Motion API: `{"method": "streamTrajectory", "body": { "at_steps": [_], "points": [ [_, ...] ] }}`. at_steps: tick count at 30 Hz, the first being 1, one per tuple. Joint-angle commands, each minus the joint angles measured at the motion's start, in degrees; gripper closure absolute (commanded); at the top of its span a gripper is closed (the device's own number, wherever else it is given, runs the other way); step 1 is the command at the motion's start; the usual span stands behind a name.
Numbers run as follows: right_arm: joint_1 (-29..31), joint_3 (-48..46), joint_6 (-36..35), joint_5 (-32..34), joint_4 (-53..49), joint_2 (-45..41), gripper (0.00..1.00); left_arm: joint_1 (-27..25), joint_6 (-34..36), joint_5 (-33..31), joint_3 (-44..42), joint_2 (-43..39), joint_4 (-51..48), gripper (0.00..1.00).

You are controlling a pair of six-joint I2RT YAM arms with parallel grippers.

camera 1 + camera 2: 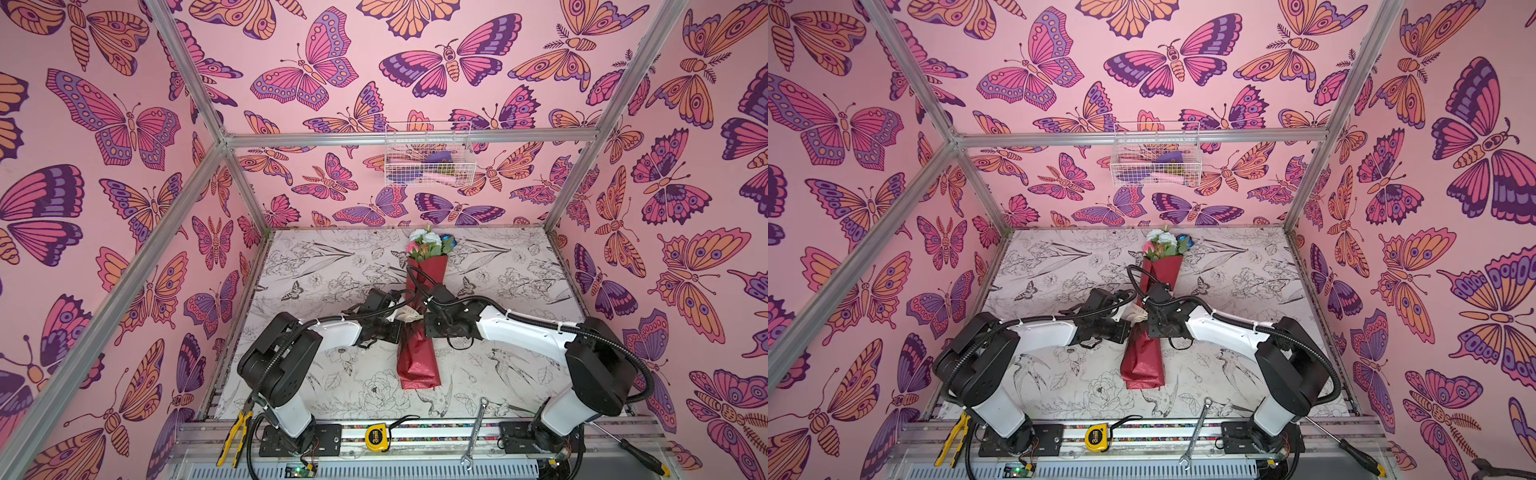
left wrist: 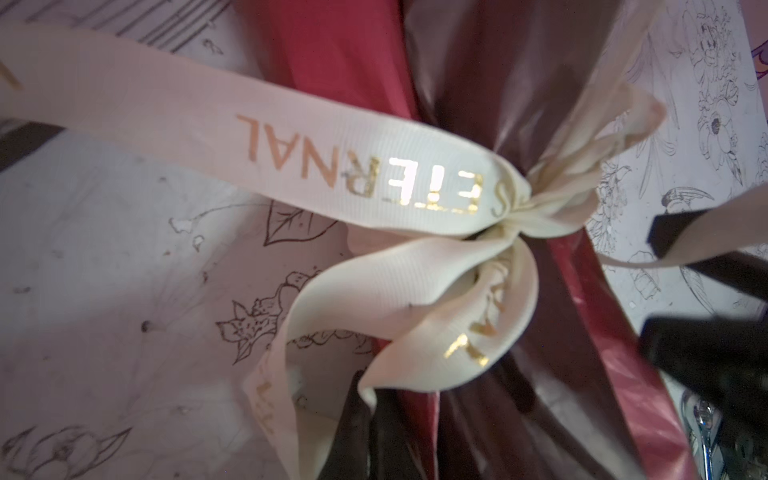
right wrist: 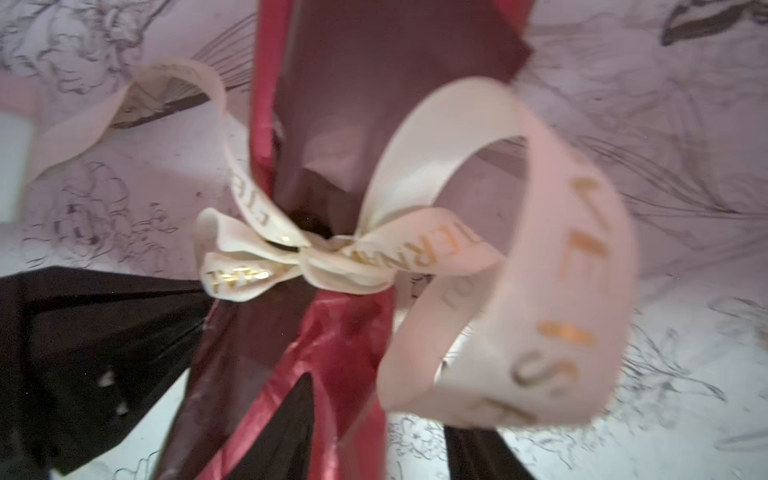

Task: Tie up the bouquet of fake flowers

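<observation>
Both top views: bouquet of fake flowers (image 1: 419, 365) lies lengthwise on the table (image 1: 332, 270), flower heads (image 1: 424, 245) at frame centre, foot lower down. Left gripper (image 1: 395, 319) and right gripper (image 1: 430, 322) meet at its waist. Wire basket (image 1: 395, 149) on the back wall, upper centre, holds purple and pink items, unclear what.

Left wrist: cream ribbon (image 2: 374, 178) knotted around the red wrap (image 2: 332, 54), centre-right. Right gripper's jaws stand apart at the right edge, ribbon along one finger, no clamp seen.

Right wrist: loops spread from the knot (image 3: 332, 257) at centre. Left gripper, lower left, reads closed; whether it pinches ribbon is unclear.

Judgement: light bundle, slippery crinkly wrap, soft ribbon. Take the ribbon tails, not the heads.
</observation>
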Motion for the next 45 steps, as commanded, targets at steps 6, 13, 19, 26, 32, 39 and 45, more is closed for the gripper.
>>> {"method": "streamTrajectory", "body": {
  "at_steps": [6, 13, 19, 26, 32, 39, 45],
  "points": [
    [-6.45, 1.60, -2.92, 16.46, -14.86, -9.96, 0.52, 0.53, 0.76, -0.98, 0.75, -1.42, -2.79, 1.00],
    [-9.69, -1.63, -3.48, 19.69, -16.83, -17.12, 0.44, 0.49, 0.84, -1.23, 0.70, -1.28, -2.63, 1.00],
    [-9.67, -6.67, -2.66, 8.09, -12.95, -19.45, 0.44, 0.54, 0.84, -0.44, 0.85, -0.66, -2.65, 1.00],
    [-9.73, -10.68, -3.29, 4.52, -4.03, -16.51, 0.43, 0.48, 0.67, -0.53, 0.50, -1.08, -2.46, 1.00],
    [-9.78, -3.90, -11.90, 2.08, -2.11, -7.66, 0.40, 0.63, 0.69, -0.95, 0.54, -1.67, -2.46, 1.00],
    [-13.80, 3.48, -15.85, 4.91, -2.53, 5.64, 0.40, 0.63, 0.34, -1.25, 1.33, -0.67, -2.42, 1.00],
    [-17.05, 5.09, -16.86, 4.78, -1.56, 8.56, 0.97, 0.56, -4.95, -0.51, 1.59, 1.03, -2.75, 1.00]
  ]
}}
